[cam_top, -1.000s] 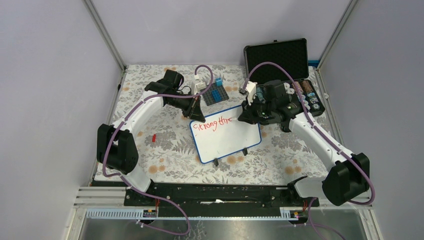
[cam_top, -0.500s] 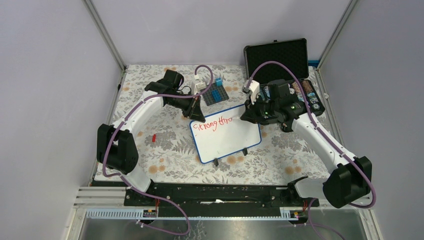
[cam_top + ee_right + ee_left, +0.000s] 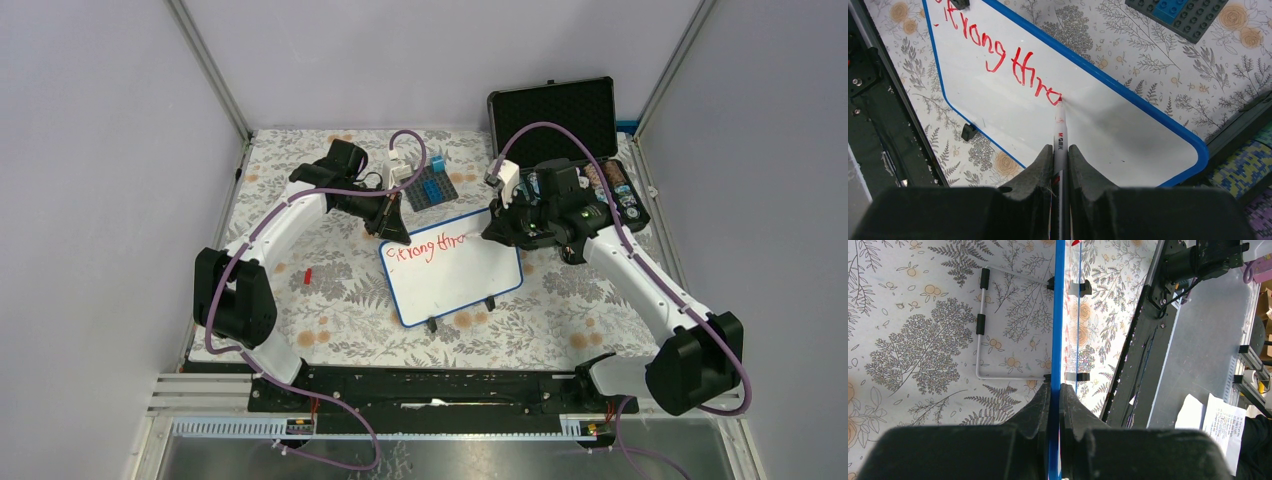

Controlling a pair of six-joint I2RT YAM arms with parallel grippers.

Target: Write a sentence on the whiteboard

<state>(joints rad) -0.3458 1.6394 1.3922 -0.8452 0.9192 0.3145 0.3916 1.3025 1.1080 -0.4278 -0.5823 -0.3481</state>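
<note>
The whiteboard (image 3: 455, 275), white with a thin blue rim, stands tilted on the floral table. Red writing (image 3: 998, 55) runs along its top. My left gripper (image 3: 392, 236) is shut on the board's top left corner; in the left wrist view the blue rim (image 3: 1059, 315) runs edge-on between the closed fingers of the left gripper (image 3: 1055, 387). My right gripper (image 3: 493, 232) is over the board's upper right part. In the right wrist view this gripper (image 3: 1061, 148) is shut on a grey marker (image 3: 1060, 134), whose red tip touches the board at the last red letter.
An open black foam-lined case (image 3: 552, 108) stands at the back right, its tray of small items (image 3: 618, 190) beside my right arm. A dark grey brick plate with blue bricks (image 3: 430, 188) lies behind the board. A small red piece (image 3: 308, 275) lies left. The board's wire stand (image 3: 979, 330) rests on the table.
My right gripper has shifted a little to the right with the marker, and the red writing has grown by a letter. The left gripper and the board have not moved.
</note>
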